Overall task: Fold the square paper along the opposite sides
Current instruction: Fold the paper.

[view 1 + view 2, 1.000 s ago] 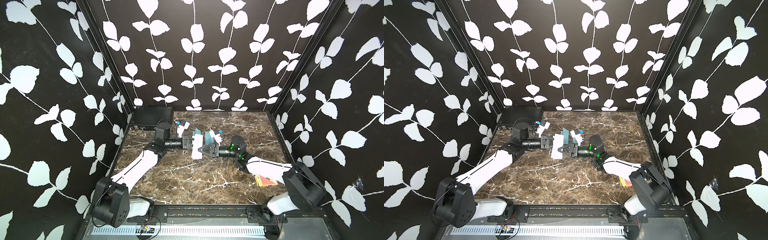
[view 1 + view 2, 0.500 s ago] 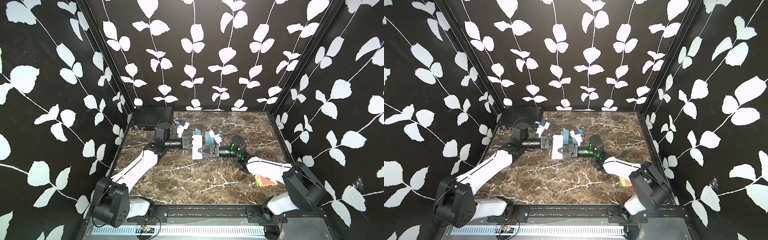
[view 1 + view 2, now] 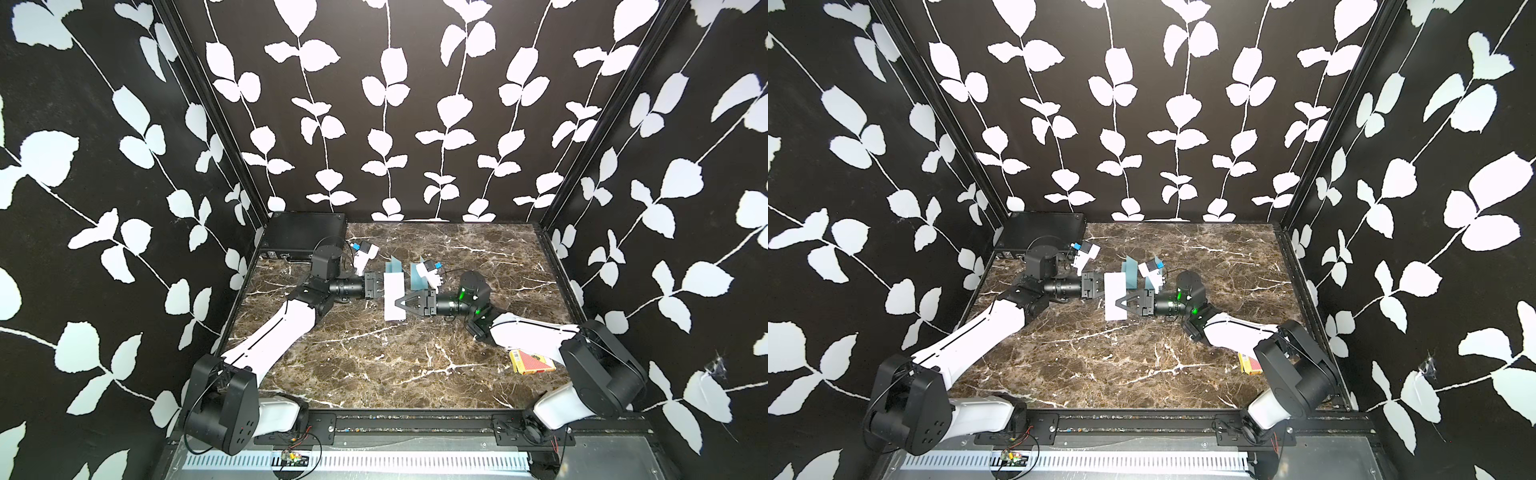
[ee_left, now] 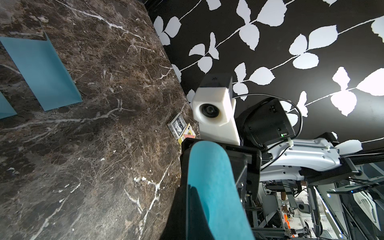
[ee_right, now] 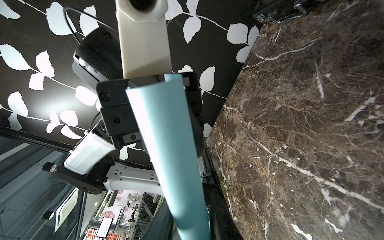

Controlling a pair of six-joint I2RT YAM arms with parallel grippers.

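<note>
Marble table (image 3: 374, 365). Both arms reach in low and meet a little below the centre of the frame in both top views.

Square paper (image 3: 392, 282): spans the gap between the two grippers, white face up and teal face underneath. It is bowed rather than flat. Both wrist views show it as a curved teal trough (image 4: 209, 187) running from one gripper to the other.

Left gripper (image 3: 377, 286): comes in from the left of the frame, with its jaws closed tight on the paper's left edge.

Right gripper (image 3: 397, 300): comes in from the right, its tips lying over the lower right part of the white face. The jaws stand narrow. Cannot tell whether they actually pinch the sheet, since the paper hides the contact in the wrist views.

Other items:
- Two folded teal sheets (image 3: 393, 264) (image 3: 415, 276) stand on the table just above the held paper in the frame.
- Black case (image 3: 305, 235) sits at the table's upper left corner.
- Card boxes (image 3: 532, 360) lie at lower right, partly under the right arm.
</note>
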